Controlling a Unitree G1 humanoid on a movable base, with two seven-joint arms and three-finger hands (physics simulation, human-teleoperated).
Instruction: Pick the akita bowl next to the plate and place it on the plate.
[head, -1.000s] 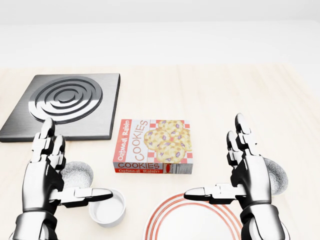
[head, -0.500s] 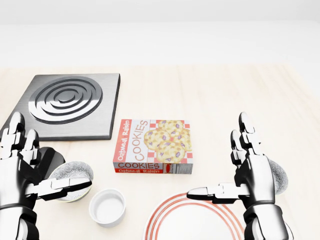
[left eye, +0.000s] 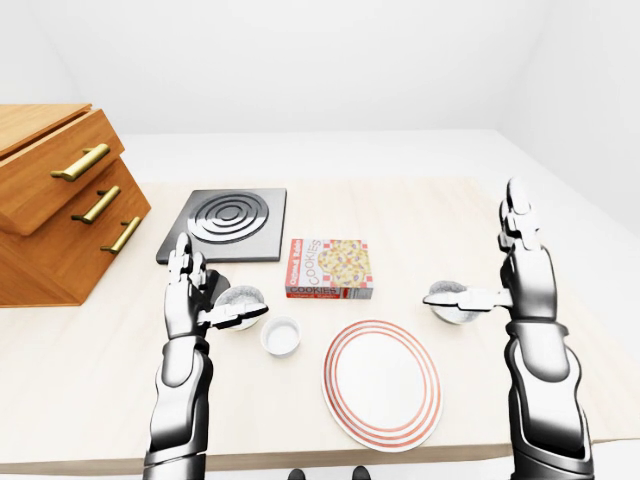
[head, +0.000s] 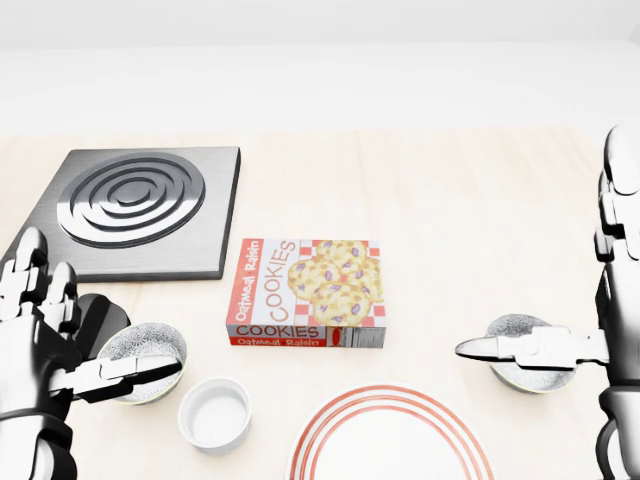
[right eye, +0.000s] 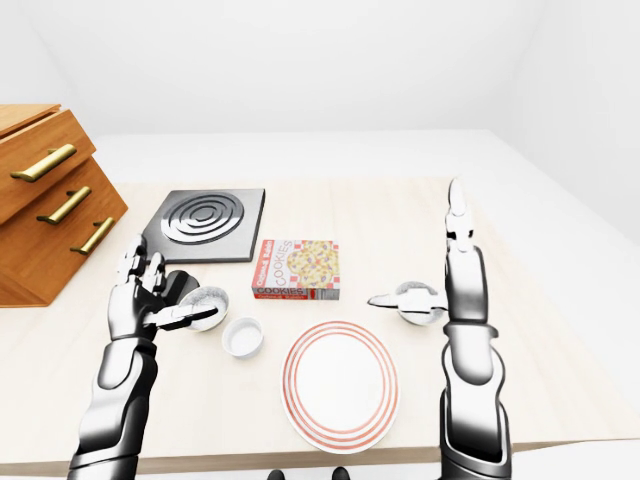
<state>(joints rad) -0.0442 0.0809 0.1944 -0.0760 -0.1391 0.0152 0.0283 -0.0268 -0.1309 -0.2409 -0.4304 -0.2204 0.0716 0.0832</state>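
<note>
The akita bowl (head: 525, 328) we take to be ours sits on the table (head: 450, 220) just beside the plate (left eye: 382, 385), off the plate's right edge in the head view and apart from its red rings. It is small, round and speckled grey inside. We judge it to be rigid, light and probably glazed, so it could slip and might chip if dropped. The rim looks like the best place to hold it: one of the fingers inside the wall and the thumb outside, or a grip across its width from above.

Our right hand (left eye: 522, 275) stands beside the bowl. Its fingers are straight and pointing up, and its thumb is stretched sideways over the bowl's mouth. It is wide open and holds nothing.

Across the plate lies a white ramekin (head: 215, 413), and past it is a second speckled bowl (head: 150, 345). That one is further from the plate, so we judge it is not the target. Our left hand (left eye: 190, 300) is beside it, also spread and empty, with its thumb reaching over the rim.

Higher in the view are a cookie box (head: 310, 290) and a dark burner plate (head: 130, 205). Wooden drawers (left eye: 60, 200) stand at the far left.
</note>
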